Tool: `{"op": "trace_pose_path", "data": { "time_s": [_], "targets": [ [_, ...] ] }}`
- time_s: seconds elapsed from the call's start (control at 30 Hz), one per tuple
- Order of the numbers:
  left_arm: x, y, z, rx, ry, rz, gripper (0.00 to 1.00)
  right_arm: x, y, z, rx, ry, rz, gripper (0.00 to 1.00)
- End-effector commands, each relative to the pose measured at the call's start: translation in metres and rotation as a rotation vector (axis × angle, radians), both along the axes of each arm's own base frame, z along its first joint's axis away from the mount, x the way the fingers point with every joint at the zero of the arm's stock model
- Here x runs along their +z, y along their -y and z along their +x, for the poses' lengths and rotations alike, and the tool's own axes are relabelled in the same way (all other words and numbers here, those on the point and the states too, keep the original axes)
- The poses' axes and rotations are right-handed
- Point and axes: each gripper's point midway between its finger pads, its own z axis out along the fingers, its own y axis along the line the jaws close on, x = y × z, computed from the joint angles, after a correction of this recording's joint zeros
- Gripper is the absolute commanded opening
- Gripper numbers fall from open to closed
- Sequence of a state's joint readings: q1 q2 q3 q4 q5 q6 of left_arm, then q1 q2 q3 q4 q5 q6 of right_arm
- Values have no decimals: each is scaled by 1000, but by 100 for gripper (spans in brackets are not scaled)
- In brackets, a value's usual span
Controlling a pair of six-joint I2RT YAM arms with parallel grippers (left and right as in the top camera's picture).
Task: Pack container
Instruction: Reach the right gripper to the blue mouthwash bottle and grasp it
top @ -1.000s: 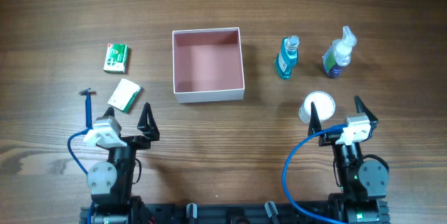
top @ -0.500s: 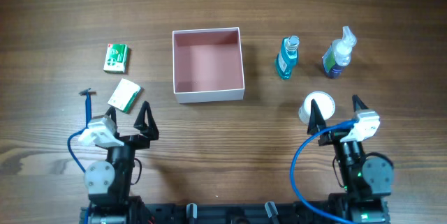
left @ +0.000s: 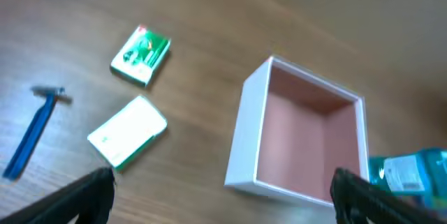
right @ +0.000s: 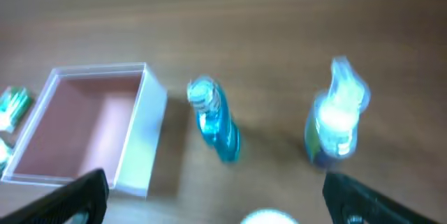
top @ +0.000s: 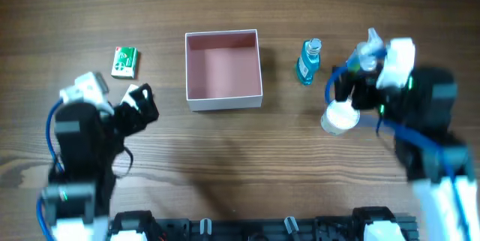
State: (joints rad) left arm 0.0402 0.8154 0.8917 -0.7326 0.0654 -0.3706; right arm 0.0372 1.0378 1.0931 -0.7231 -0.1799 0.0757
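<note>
The container (top: 223,103), a square white box with a dusty pink inside, stands open at the table's middle. It also shows in the left wrist view (left: 246,135) and the right wrist view (right: 140,140). My left gripper (top: 139,106) is open and empty, left of the container, above a white and green box (left: 128,130). My right gripper (top: 351,95) is open and empty, above a small round white jar (top: 339,116). A blue bottle (top: 307,62) and a spray bottle (top: 366,52) stand right of the container.
A green box (top: 125,61) lies at the far left. A blue razor (left: 35,133) lies left of the white and green box; in the overhead view my left arm hides it. The views are motion-blurred.
Both arms have lifted from the front edge and moved away from it: the left over the white and green box, the right over the jar and towards the spray bottle.
</note>
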Motion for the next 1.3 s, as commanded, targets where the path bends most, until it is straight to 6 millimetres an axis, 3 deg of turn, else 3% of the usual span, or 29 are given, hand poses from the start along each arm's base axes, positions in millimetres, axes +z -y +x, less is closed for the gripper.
{"op": "trace_pose_path", "data": {
  "time_s": [0.0,0.17,0.37,0.57,0.7,0.93,1.13,1.27],
  "targets": [
    [3,5,15,-39,-137,-3,100,19,-3,24,62,-95,-45,100],
    [-11,14,23,-79,-228,-51,100,29,-35,43,208,-133,75,100],
    [-17,14,22,-78,-254,-53,100,21,-21,67,76,-186,27,100],
    [-18,14,21,-75,-260,-50,100,6,-34,89,52,-294,-94,100],
    [-19,14,20,-75,-269,-51,100,-31,-48,99,65,-401,-96,100],
    [-19,14,19,-75,-272,-52,100,-104,-50,108,51,-597,-122,100],
    [-19,14,20,-75,-269,-51,100,-144,-50,108,52,-696,-137,99],
    [-18,14,20,-75,-265,-51,100,-156,-50,108,53,-720,-142,99]
  ]
}}
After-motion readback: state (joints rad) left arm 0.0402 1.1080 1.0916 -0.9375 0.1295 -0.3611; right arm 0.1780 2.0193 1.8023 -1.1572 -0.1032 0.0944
